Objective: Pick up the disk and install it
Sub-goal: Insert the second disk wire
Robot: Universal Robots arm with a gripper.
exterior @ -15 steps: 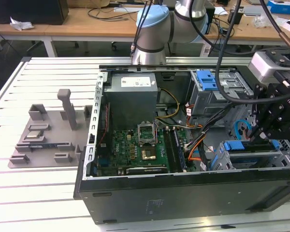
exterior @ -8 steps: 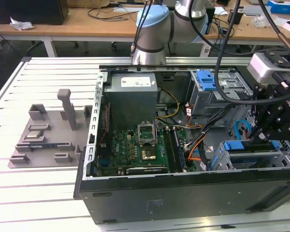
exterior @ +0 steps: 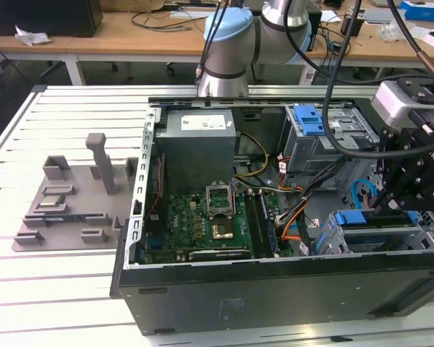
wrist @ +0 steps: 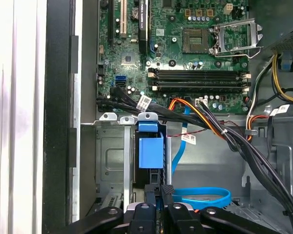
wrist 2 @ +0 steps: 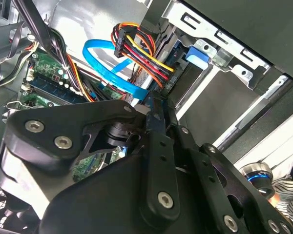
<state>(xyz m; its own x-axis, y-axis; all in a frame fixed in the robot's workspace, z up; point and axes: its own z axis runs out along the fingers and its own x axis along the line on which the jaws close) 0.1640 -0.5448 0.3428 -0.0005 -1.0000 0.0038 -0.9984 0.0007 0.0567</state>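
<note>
First wrist view: the hand (wrist: 162,191) is seen with its fingers drawn together just beside the blue bracket of the disk (wrist: 150,151), which stands edge-up in the metal drive cage (wrist: 112,161) of the open computer case (exterior: 275,289). Whether anything is gripped cannot be told. The motherboard (wrist: 185,48) lies beyond.

Green motherboard (wrist: 185,53), blue disk bracket (wrist: 150,151), black end effector (wrist: 166,195) (matte), blue ribbon cable (wrist 2: 112,68), grey power-supply box (exterior: 199,148)

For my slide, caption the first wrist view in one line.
Hand poised just below the blue-bracketed disk standing in its metal bay, motherboard beyond.
</note>
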